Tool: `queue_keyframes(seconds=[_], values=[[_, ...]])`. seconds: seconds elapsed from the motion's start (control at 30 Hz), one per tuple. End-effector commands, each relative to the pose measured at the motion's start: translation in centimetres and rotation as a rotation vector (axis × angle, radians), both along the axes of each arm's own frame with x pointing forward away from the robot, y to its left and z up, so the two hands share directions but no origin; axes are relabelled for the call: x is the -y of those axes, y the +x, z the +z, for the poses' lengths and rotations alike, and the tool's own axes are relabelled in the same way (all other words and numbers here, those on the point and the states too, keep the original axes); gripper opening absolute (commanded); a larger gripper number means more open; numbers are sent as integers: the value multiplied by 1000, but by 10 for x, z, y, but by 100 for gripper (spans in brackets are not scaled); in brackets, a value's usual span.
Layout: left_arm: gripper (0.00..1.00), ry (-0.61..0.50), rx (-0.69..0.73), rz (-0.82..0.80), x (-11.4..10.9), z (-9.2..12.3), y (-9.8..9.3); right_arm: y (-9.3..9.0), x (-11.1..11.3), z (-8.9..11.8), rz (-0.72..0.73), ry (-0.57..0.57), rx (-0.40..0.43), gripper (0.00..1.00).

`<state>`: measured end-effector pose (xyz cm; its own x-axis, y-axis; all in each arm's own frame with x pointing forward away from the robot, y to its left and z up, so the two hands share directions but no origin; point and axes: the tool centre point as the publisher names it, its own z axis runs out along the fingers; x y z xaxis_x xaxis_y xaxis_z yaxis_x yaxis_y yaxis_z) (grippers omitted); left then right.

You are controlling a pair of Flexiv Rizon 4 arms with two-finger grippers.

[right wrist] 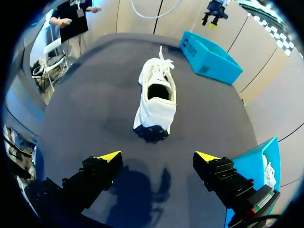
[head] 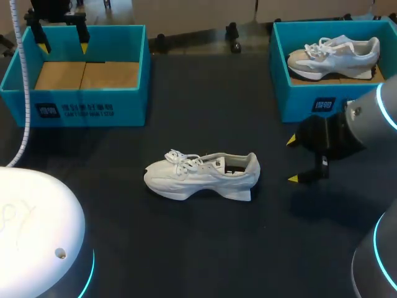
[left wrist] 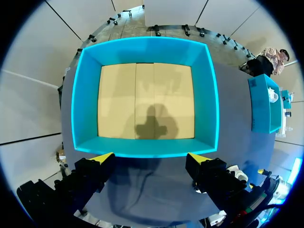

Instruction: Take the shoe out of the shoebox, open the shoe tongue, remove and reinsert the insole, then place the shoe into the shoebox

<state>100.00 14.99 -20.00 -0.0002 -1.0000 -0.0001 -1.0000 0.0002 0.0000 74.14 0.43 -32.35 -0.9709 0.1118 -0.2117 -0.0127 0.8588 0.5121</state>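
shoe [head: 201,175] sits on its sole on the table [head: 205,248], heel toward my right gripper [head: 291,159], which i hold wide open near it, ready for the tongue (left gripper [head: 62,46], also wide, hovers over the empty shoebox [head: 127,102]).

Dark table [head: 205,248] holds a white shoe [head: 201,175] at its middle, left shoebox [head: 131,104] and right shoebox [head: 303,99] farther back

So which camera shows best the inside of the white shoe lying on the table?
The right wrist view: it looks from behind the heel straight into the shoe, ahead of the right gripper. The head view shows the shoe side-on, its opening mostly hidden. The left wrist view shows no clear part of it.
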Motion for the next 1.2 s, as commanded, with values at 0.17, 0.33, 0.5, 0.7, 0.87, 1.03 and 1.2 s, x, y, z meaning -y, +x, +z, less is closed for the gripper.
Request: queue_keyframes(seconds=[0.17, 0.33, 0.5, 0.7, 0.87, 1.03, 1.2], values=[[100, 0, 0, 0, 0, 0, 0, 6, 1, -21, 46, 255, 36, 100], [100, 0, 0, 0, 0, 0, 0, 10, 0, -31, 62, 289, 19, 100], [100, 0, 0, 0, 0, 0, 0, 12, -1, -39, 71, 298, -1, 100], [100, 0, 0, 0, 0, 0, 0, 12, -1, -43, 46, 277, 6, 100], [100, 0, 0, 0, 0, 0, 0, 12, -1, -43, 46, 277, 6, 100], [100, 0, 0, 0, 0, 0, 0, 12, -1, -43, 46, 277, 6, 100], [100, 0, 0, 0, 0, 0, 0, 12, -1, -43, 46, 277, 6, 100]])
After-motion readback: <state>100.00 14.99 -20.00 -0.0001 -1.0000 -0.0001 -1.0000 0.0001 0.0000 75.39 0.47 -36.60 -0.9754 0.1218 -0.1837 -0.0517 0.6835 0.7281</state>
